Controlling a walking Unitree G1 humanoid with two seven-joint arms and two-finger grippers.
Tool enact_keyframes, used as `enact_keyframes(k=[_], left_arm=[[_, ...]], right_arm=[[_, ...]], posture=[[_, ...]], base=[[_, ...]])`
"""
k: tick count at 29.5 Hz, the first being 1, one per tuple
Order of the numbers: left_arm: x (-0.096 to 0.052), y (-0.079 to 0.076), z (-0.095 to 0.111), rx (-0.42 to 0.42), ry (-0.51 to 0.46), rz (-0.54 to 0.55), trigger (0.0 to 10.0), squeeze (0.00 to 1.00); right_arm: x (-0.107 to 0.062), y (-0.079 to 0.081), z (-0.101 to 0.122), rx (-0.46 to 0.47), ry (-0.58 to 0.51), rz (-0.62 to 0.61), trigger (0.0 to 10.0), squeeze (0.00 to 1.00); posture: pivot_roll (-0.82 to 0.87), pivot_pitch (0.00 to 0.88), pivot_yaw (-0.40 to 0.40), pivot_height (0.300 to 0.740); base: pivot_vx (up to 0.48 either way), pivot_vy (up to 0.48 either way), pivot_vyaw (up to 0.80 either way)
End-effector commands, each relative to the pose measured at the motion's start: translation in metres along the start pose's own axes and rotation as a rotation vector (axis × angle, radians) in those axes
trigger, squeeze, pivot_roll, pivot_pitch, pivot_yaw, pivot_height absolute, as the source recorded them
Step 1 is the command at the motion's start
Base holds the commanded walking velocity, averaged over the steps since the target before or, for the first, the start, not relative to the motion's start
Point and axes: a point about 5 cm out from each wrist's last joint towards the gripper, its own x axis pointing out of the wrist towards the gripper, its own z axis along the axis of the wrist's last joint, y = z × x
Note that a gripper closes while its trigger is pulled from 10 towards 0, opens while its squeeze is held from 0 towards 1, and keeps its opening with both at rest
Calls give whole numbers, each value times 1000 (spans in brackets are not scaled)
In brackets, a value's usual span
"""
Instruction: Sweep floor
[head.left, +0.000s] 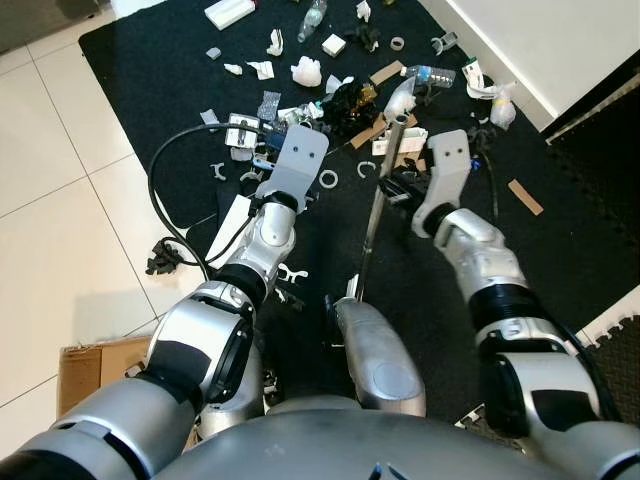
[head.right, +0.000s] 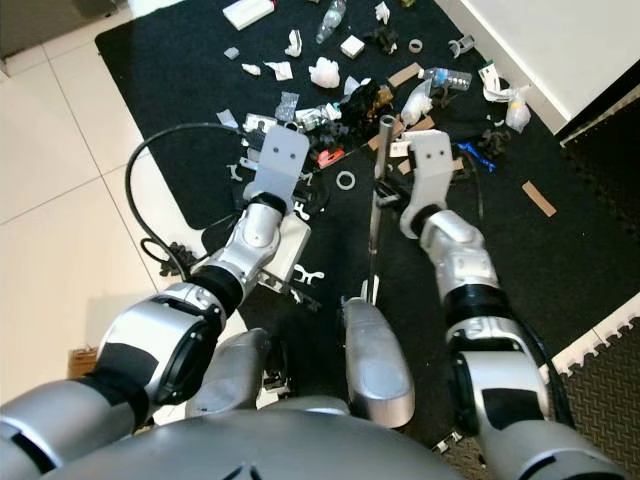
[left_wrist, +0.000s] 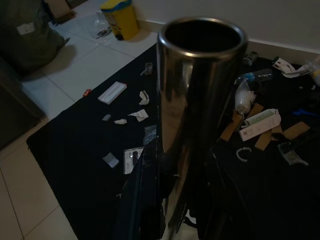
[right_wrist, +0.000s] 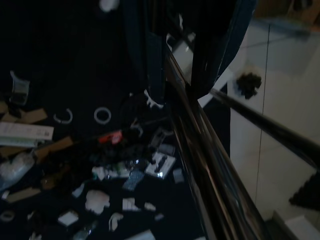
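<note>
A thin metal broom handle (head.left: 378, 205) slants up over the black mat (head.left: 560, 240). My right gripper (head.left: 400, 190) is shut on it about midway along; in the right wrist view the handle (right_wrist: 200, 150) runs out from between the dark fingers (right_wrist: 150, 55). Left of it my left wrist (head.left: 300, 160) hovers over the mat, hiding its own fingers. The left wrist view shows a wide metal tube (left_wrist: 195, 100) with an open end, held between the left gripper (left_wrist: 175, 200). Litter (head.left: 340, 95) lies scattered over the mat: paper scraps, cardboard strips, plastic rings and bottles.
White tiles (head.left: 70, 200) lie to the left of the mat. A black cable (head.left: 160, 160) loops over the mat's edge. A cardboard box (head.left: 85, 370) sits by my left side, a white wall base (head.left: 530, 60) runs at the right, and a yellow bin (left_wrist: 120, 17) stands far off.
</note>
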Motion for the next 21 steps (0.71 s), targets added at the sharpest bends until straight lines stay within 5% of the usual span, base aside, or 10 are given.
enact_keyframes(k=[1,9,21], left_arm=[[-5,-1,-9,4,33,-7,10000,0],[-4,-1,-7,-2,32,-3,10000,0],[-3,-1,-6,-7,30,2,10000,0]], right_arm=[[3,-1,10,14,-80,-25,10000,0],[16,31,5,244,-148,97,10000,0],[10,45,-32,303,-69,85,10000,0]], posture=[[-110,120,-12,740],[-101,121,-21,740],[-101,128,-17,740]], base=[[0,0,0],[0,0,0],[0,0,0]])
